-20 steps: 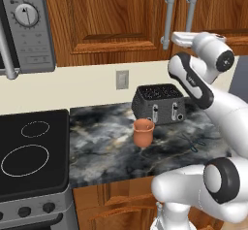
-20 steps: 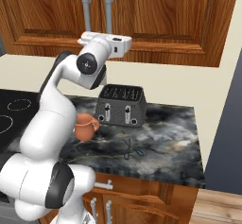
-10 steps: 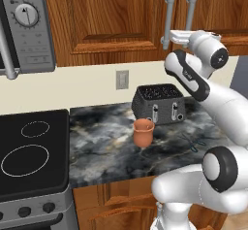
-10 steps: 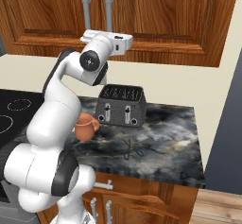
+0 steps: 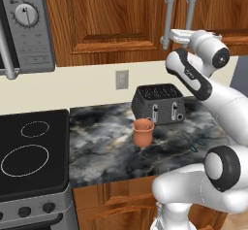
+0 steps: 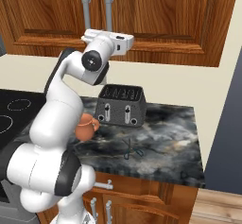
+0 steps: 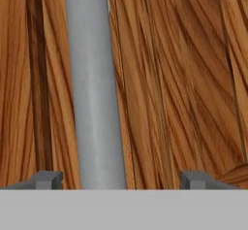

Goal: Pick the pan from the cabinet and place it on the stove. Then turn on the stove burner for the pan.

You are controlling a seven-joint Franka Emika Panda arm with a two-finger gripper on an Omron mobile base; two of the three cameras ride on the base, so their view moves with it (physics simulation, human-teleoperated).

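Pincer (image 7: pixel 115 178): jaws apart, straddling a cabinet bar handle, nothing clamped yet.

Item 1, hand view. 2 small dark fingertips (image 7: pixel 47 178) low in frame, grey bar handle (image 7: pixel 94 86) between them, nearer the left-in-frame tip. Handle: smooth matte grey cylinder. Behind it, cabinet door (image 7: pixel 179 78): reddish-brown wood, strong streaky grain.

Item 2, left base view. Pincer (image 5: pixel 170 34) up at lower end of right-hand handle of the pair; 2nd handle (image 5: pixel 191 9) just beside. Cabinet (image 5: pixel 111 15) doors shut; pan not seen, presumably inside. Stove (image 5: pixel 53 171): flat glossy black glass, thin white rings, largest ring = burner (image 5: pixel 24 159); steel front w/ dark knobs. Counter (image 5: pixel 106 137): marbled dark stone. Toaster (image 5: pixel 159 104): boxy, dark, perforated. Clay-brown cup (image 5: pixel 143 132) in front of it. Microwave (image 5: pixel 22 25): grey, dial.

Item 3, right base view. Hand (image 6: pixel 108 39) pressed close to door below handles (image 6: pixel 85 8); toaster (image 6: pixel 120 105) and cup (image 6: pixel 86 126) under the arm.

Risks (judgement): off-centre bar may slip out as jaws close, because 1 tip would meet it first; pulling straight rather than along door's arc could strain the grip; elbow swinging low may knock cup or toaster.
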